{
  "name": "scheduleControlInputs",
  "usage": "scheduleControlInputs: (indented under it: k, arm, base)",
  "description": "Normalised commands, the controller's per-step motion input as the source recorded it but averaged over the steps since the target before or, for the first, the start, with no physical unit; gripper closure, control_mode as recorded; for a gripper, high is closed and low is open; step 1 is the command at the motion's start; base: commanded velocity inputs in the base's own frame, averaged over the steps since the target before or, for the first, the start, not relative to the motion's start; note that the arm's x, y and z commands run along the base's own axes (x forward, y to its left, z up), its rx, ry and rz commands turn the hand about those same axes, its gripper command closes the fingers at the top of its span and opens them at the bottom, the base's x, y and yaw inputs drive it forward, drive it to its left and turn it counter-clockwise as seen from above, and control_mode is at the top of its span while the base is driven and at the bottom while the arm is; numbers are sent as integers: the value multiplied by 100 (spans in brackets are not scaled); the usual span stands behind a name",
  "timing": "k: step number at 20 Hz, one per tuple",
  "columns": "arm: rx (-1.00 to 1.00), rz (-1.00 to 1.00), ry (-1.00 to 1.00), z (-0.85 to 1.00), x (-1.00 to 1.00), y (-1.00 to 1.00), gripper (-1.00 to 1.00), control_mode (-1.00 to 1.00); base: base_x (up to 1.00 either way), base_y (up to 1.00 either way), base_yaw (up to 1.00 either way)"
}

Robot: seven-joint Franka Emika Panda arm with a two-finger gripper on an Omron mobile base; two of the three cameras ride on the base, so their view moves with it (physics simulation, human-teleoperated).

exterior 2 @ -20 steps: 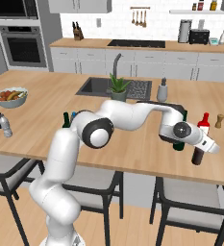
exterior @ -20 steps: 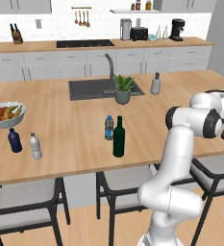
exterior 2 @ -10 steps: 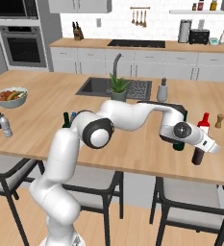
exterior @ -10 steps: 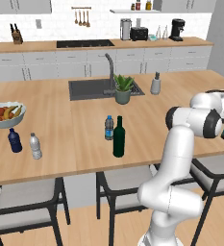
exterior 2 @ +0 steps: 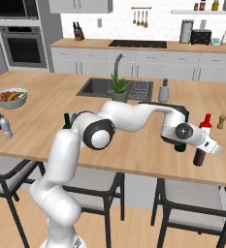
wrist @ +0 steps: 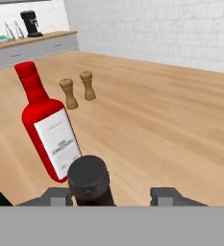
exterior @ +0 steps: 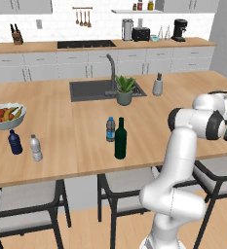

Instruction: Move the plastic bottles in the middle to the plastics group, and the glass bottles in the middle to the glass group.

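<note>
The slim brown bottle (exterior 2: 199,157) stands on the counter at the right, and its dark cap (wrist: 88,177) rises between my fingers. My gripper (wrist: 111,196) is open around its neck, the cap close to the left finger (wrist: 56,196) and a wide gap to the right finger. Just beyond it stand the red bottle (wrist: 48,129) with the white label and a green wine bottle (exterior 2: 182,143). In the middle of the island are the tall green wine bottle (exterior: 120,138) and the blue-capped water bottle (exterior: 110,129). The navy bottle (exterior: 15,142) and the silvery-clear bottle (exterior: 35,148) stand far left.
Two wooden shakers (wrist: 78,89) stand behind the red bottle. A fruit bowl (exterior: 6,115) sits at the far left, a sink (exterior: 93,90) and a potted plant (exterior: 125,90) at the back, and a soap dispenser (exterior: 157,85) beside them. Stools (exterior 2: 197,198) line the near edge.
</note>
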Motion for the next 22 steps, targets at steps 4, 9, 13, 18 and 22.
scheduleControlInputs:
  k: [4, 9, 13, 18, 22]
  arm:
    - [0, 0, 0, 0, 0, 0, -100, -100]
    - [0, 1, 0, 1, -27, 22, -100, -100]
    - [0, 6, -3, 22, -39, 43, -100, -100]
    - [0, 9, -2, 44, -21, 53, -100, -100]
    - [0, 3, 2, 84, -48, 13, -100, -100]
  base:
    - [0, 0, 0]
    - [0, 0, 0]
    - [0, 0, 0]
    - [0, 0, 0]
    - [0, 0, 0]
